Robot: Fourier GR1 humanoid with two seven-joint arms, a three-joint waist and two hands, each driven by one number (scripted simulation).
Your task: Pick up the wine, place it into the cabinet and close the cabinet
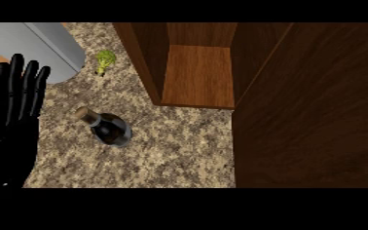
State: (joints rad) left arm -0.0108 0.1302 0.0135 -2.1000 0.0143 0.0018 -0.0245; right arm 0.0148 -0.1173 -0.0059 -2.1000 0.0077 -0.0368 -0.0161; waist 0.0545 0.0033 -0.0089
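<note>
The wine bottle [109, 127] is standing upright on the speckled stone surface [173, 151], seen from almost straight above, its cork-coloured top tipping toward the upper left of the view. It is sitting out in the open, in front of the cabinet [287, 126] and a little to its left, touching nothing but the surface. No label or writing is showing on the dark glass from this angle.

The cabinet is standing open: its wooden shelf [199, 75] is lying bare inside, and the door [305, 136] is swinging out wide across the right side of the view.

Over at the left edge, the left hand [18, 107] is resting with its black fingers straight, spread apart and pointing up, holding nothing, well apart from the bottle. The right hand is not showing anywhere.

Behind the bottle, a small green broccoli floret [105, 61] is sitting on the surface just beside a grey rounded object [43, 48] in the upper left corner.
</note>
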